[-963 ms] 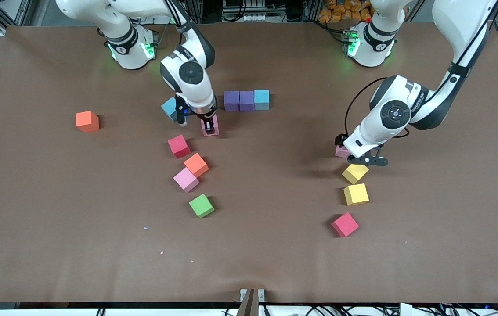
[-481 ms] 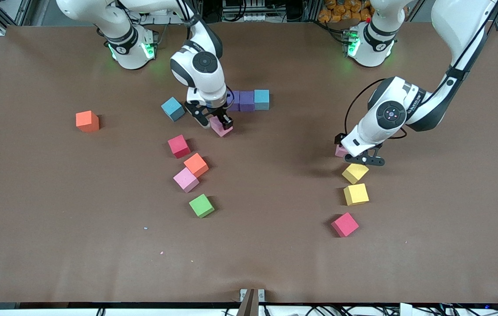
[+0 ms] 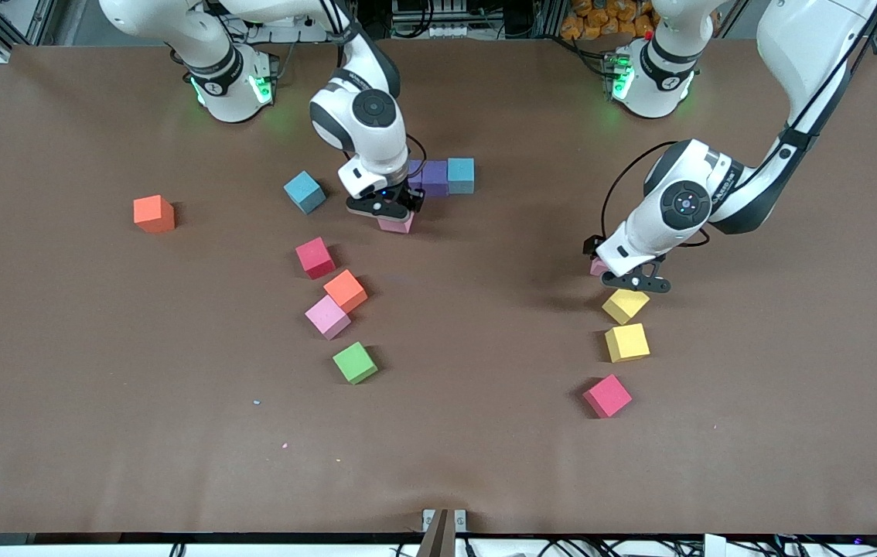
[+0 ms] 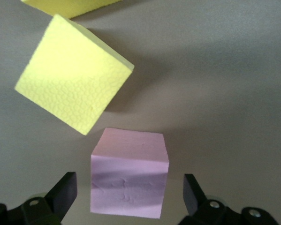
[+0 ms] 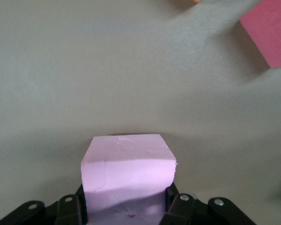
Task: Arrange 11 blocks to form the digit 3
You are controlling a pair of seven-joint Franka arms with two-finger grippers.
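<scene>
Front view shows the right gripper (image 3: 392,207), upper centre of the frame, clamped on a pink block (image 3: 396,224) and holding it low, just below the purple end of a three-cube row made of two purple blocks (image 3: 429,176) and a light blue block (image 3: 461,175). That row reads as the first bar of the digit 3, and the pink cube sits where the column would plausibly start down from it, which would explain why it is brought in squared to the row. The right wrist view confirms the hold: the pink block (image 5: 128,178) sits between the dark fingers (image 5: 72,208) with its sides pressed. At centre right, the left gripper (image 3: 634,277) hangs low with its jaws spread wide around a second pink block (image 3: 599,268), not touching it; in the left wrist view that pink block (image 4: 130,179) lies on the table between the two fingertips (image 4: 60,192), with a yellow block (image 4: 72,77) just beside it, tilted in plan. The wide stance looks like readiness to pinch. Loose cubes wait lower in the frame: a red block (image 3: 315,257), an orange block (image 3: 345,291), another pink block (image 3: 327,317) and a green cube (image 3: 354,362).
</scene>
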